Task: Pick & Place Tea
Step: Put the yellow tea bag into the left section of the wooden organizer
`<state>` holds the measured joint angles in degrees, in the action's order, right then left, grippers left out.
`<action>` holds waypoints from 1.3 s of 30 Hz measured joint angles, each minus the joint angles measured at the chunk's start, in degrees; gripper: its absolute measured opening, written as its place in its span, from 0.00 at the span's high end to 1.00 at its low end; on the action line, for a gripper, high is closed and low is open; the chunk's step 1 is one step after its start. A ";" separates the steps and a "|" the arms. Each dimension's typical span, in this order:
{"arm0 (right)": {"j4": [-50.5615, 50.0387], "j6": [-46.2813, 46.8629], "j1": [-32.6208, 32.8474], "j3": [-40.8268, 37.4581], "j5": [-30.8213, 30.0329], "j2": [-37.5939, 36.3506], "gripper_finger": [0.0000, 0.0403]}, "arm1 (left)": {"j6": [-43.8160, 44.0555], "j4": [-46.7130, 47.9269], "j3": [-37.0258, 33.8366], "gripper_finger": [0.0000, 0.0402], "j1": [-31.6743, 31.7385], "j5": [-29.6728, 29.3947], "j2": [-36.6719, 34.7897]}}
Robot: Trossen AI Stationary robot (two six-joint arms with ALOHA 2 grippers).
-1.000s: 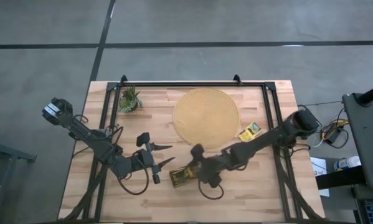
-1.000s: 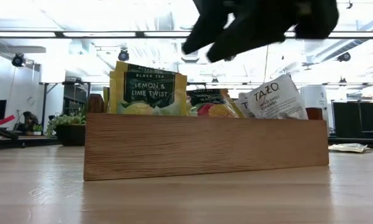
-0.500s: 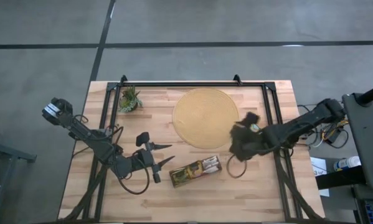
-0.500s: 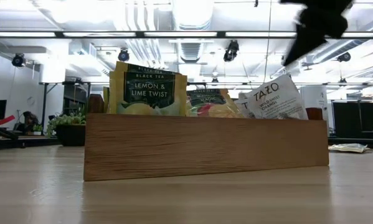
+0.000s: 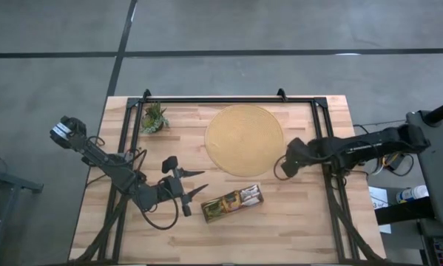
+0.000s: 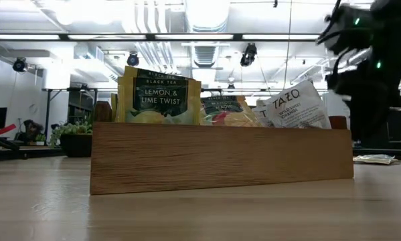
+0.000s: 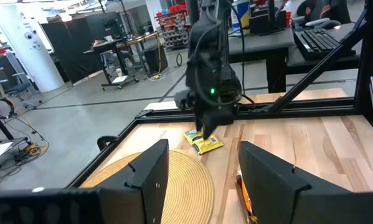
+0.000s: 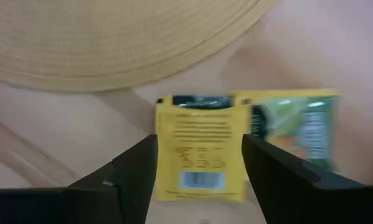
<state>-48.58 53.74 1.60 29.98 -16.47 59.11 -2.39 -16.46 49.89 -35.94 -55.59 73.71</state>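
- right fingers (image 8: 198, 180) spread wide, straddling a yellow sachet (image 8: 202, 149) lying on the bench (image 5: 295, 222) just beside the mat (image 5: 245, 139).
- more tea (image 6: 160, 97) stands in the tray (image 5: 232, 204).
- left fingers (image 5: 199, 182) open, empty, near the tray.

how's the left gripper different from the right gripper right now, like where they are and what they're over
The left gripper hovers beside the wooden tray of tea sachets; the right gripper hangs near the round woven mat, directly over loose yellow tea sachets on the table. The left gripper points across the table toward the tray; the right gripper points down, its fingers either side of a sachet. Both are open and hold nothing.
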 joint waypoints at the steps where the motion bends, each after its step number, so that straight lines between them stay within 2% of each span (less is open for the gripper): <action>1: 2.58 -1.18 -1.44 -1.50 2.23 0.27 0.43 | 0.02 0.01 0.00 0.53 0.00 0.00 0.00; 4: 6.57 -3.76 -5.14 -4.43 6.54 2.42 0.44 | 0.04 0.02 0.00 0.53 0.02 0.02 0.00; 8: 5.05 -7.88 -9.27 -5.09 8.09 6.97 0.45 | 0.08 0.02 -0.03 0.53 0.09 0.00 0.00; 10: 3.07 -11.26 -10.40 -4.37 9.10 9.50 0.50 | 0.08 0.02 -0.08 0.53 0.11 0.00 0.00; 12: 0.94 -13.30 -10.48 -2.96 9.09 11.58 0.61 | 0.08 0.02 -0.11 0.53 0.11 0.00 0.00; 15: -0.77 -16.27 -10.23 -0.45 8.80 12.89 0.86 | 0.08 0.02 -0.11 0.53 0.13 0.00 -0.01; 17: 1.13 -18.99 -9.13 1.54 7.87 12.84 0.94 | 0.08 0.02 -0.11 0.53 0.20 0.01 -0.01; 21: 10.82 -26.03 -4.90 4.22 7.80 10.66 0.97 | 0.08 0.02 -0.15 0.53 0.22 0.01 -0.02; 23: 18.39 -30.59 -2.13 4.74 9.75 8.96 0.97 | -0.96 0.75 -0.42 0.53 0.22 0.08 -0.04; 26: 31.50 -37.09 2.14 4.63 16.60 5.85 0.98 | -4.51 4.93 -0.48 0.53 0.22 1.97 -0.04; 29: 43.48 -40.73 5.67 3.90 25.14 3.38 0.98 | -8.25 11.10 -0.49 0.53 0.33 9.25 0.77; 32: 53.04 -41.65 8.39 3.40 30.42 2.30 0.98 | -11.39 11.74 -0.55 0.53 0.97 13.75 3.55; 35: 57.79 -41.75 10.18 3.32 33.78 3.46 0.98 | -18.48 8.41 0.77 0.53 1.92 13.49 7.07; 39: 58.32 -40.47 10.81 3.88 34.60 6.60 0.98 | -24.71 6.75 5.64 0.53 2.54 10.61 12.71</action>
<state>9.74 13.27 12.41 33.87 18.13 65.72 -27.10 -9.72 55.52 -33.41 -44.99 86.42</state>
